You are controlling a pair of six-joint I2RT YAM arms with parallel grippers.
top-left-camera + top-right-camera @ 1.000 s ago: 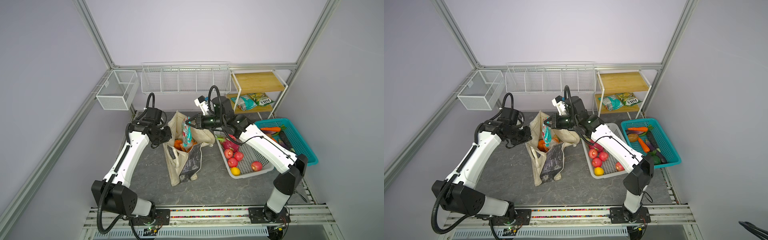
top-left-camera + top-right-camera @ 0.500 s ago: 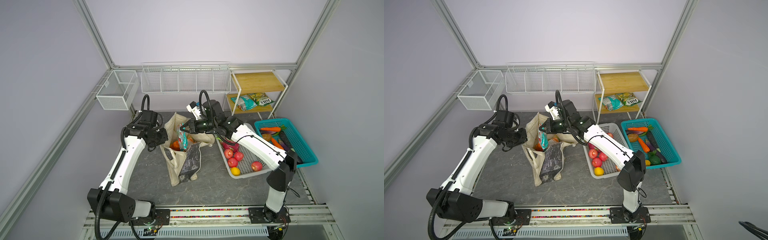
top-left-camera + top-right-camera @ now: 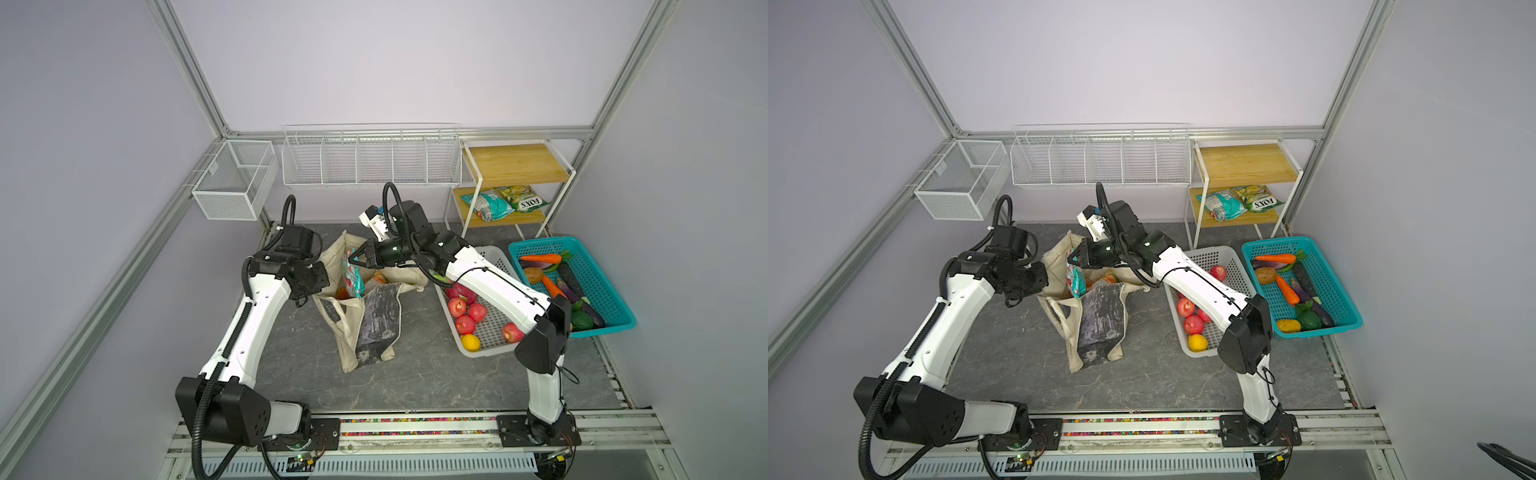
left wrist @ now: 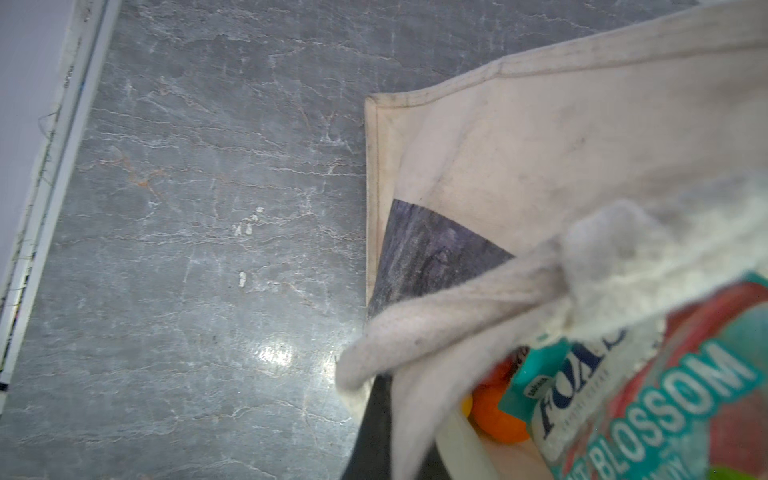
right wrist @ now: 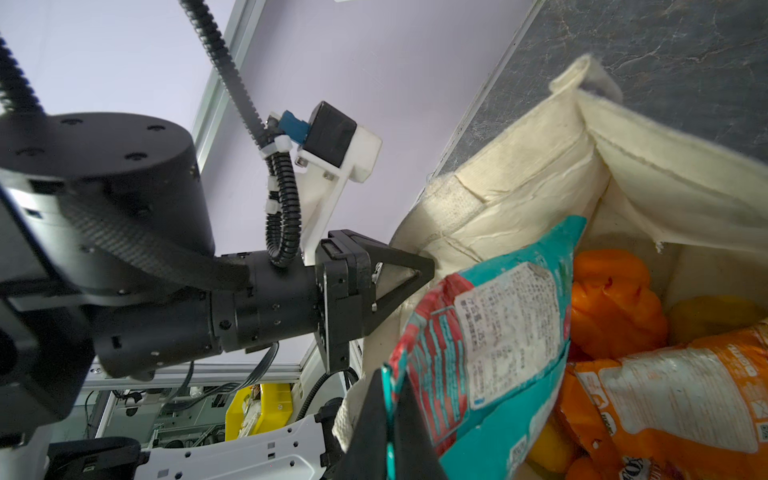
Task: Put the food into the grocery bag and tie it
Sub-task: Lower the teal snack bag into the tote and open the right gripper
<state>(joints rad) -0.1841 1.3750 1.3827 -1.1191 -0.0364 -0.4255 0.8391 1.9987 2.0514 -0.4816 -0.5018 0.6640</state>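
The cream grocery bag (image 3: 348,345) (image 3: 1073,353) stands open mid-table, its dark marbled panel facing front. My left gripper (image 3: 323,286) (image 3: 1043,279) (image 5: 422,268) is shut on the bag's left rim, and the cream strap (image 4: 436,316) runs through it (image 4: 399,436). My right gripper (image 3: 353,261) (image 3: 1072,261) (image 5: 392,424) reaches over the bag's mouth, shut on the edge of a teal snack packet (image 3: 352,279) (image 3: 1076,283) (image 4: 648,395) (image 5: 498,332) that hangs into the bag. Inside lie an orange snack packet (image 5: 673,395) and orange fruit (image 5: 611,299) (image 4: 494,415).
A white perforated basket (image 3: 496,257) (image 3: 1214,254) holding red apples and a yellow fruit sits right of the bag. A teal basket (image 3: 615,328) of vegetables is further right. Two snack packets (image 3: 503,203) lie on the wooden shelf behind. Wire baskets (image 3: 370,162) hang on the back wall.
My right gripper has carried the teal packet left and down into the bag's mouth. My left gripper has drawn the bag's rim to the left.
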